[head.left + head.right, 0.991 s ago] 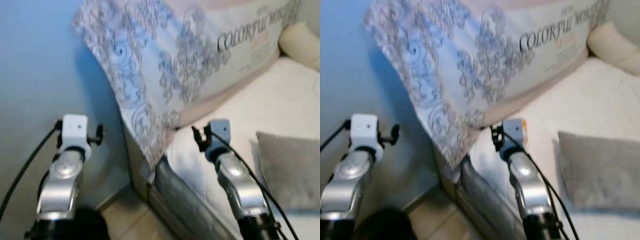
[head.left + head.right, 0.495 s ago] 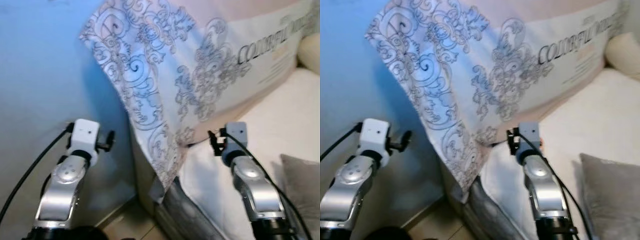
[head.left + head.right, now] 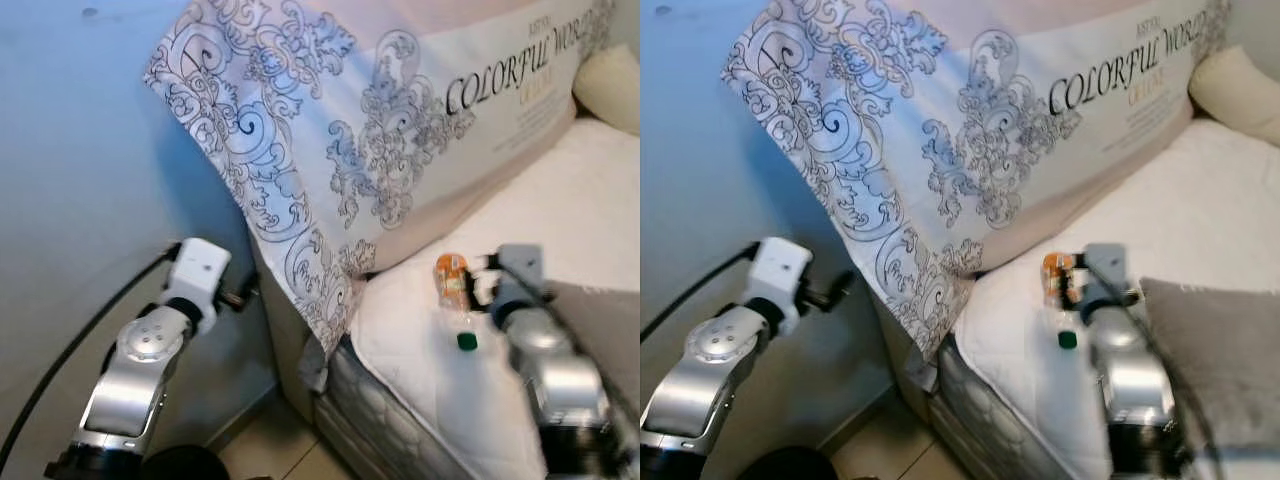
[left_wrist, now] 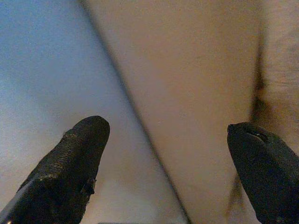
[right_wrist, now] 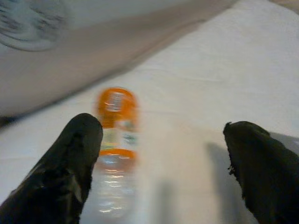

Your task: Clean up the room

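Reaching for the bottle [image 5: 114, 140] is the step you are in: it lies on its side on the white mattress [image 3: 590, 190], just below the big patterned pillow [image 3: 400, 120], with its orange label toward the pillow and its green cap [image 3: 467, 342] pointing back at the robot. Your right gripper [image 5: 163, 172] hovers low over the bed with its two black fingers spread wide. In the right wrist view the bottle sits close against one finger [image 5: 65, 172] rather than centred in the gap, and the blur there makes it hard to say whether they touch.

For the next move, you will likely need to shift the right gripper sideways so the bottle's body falls between both fingers, then lower and close across its narrow width. It looks like clear, light plastic on soft bedding, so it may roll or sink away if you nudge it from one side.

Your left gripper [image 4: 173, 168] is idle, fingers apart, held out beside the blue-grey wall [image 3: 90, 180] off the bed's edge.

As for the room, the bed is pushed into a corner, the pillow leaning upright against the wall and overhanging the mattress edge. A grey cushion [image 3: 1220, 340] lies on the bed beside your right arm, a cream one [image 3: 1235, 85] farther up, and pale flooring [image 3: 890, 450] shows below.
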Robot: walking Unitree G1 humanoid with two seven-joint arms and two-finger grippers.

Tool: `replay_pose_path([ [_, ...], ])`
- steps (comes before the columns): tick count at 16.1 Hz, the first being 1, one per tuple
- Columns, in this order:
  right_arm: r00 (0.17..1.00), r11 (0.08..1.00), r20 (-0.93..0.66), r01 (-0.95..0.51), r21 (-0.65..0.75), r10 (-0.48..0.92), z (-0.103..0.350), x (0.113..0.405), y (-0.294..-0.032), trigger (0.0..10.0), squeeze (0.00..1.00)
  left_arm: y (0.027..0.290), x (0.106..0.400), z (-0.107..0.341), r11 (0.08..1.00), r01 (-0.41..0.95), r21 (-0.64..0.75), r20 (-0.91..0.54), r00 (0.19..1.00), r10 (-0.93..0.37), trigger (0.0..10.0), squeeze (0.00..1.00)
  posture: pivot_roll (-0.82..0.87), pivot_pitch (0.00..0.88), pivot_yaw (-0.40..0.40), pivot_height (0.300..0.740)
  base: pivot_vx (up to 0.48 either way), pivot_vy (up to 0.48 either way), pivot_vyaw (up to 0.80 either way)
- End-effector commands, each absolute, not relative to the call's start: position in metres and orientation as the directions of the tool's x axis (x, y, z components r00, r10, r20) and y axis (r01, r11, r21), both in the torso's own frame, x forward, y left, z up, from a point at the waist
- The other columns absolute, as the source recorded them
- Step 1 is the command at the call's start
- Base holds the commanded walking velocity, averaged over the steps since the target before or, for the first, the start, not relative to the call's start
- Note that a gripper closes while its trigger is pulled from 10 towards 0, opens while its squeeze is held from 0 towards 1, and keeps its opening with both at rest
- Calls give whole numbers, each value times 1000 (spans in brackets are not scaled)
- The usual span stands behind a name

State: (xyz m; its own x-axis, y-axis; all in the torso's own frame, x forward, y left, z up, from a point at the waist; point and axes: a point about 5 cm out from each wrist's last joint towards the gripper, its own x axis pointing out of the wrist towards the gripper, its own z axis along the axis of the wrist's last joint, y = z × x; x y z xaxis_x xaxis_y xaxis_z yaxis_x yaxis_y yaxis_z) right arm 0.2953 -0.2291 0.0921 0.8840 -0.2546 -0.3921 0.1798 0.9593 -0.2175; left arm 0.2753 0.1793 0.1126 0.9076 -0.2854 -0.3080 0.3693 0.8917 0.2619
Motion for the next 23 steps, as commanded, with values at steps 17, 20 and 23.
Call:
replay_pose_path([
  [17,706,998,-707,54,22,-23,22,318,-216,10000,0,185,257,111,698,651,299,-444,742,-502,10000,0,43,0,50,740,0,0,0],
  [20,664,1000,-748,21,20,1,10,308,-212,10000,0,183,258,110,691,660,294,-448,734,-511,10000,0,44,0,47,740,0,0,0],
  [23,660,998,-751,49,31,-9,7,305,-212,0,0,184,257,109,695,659,288,-450,734,-509,10000,0,45,0,43,740,0,0,0],
])
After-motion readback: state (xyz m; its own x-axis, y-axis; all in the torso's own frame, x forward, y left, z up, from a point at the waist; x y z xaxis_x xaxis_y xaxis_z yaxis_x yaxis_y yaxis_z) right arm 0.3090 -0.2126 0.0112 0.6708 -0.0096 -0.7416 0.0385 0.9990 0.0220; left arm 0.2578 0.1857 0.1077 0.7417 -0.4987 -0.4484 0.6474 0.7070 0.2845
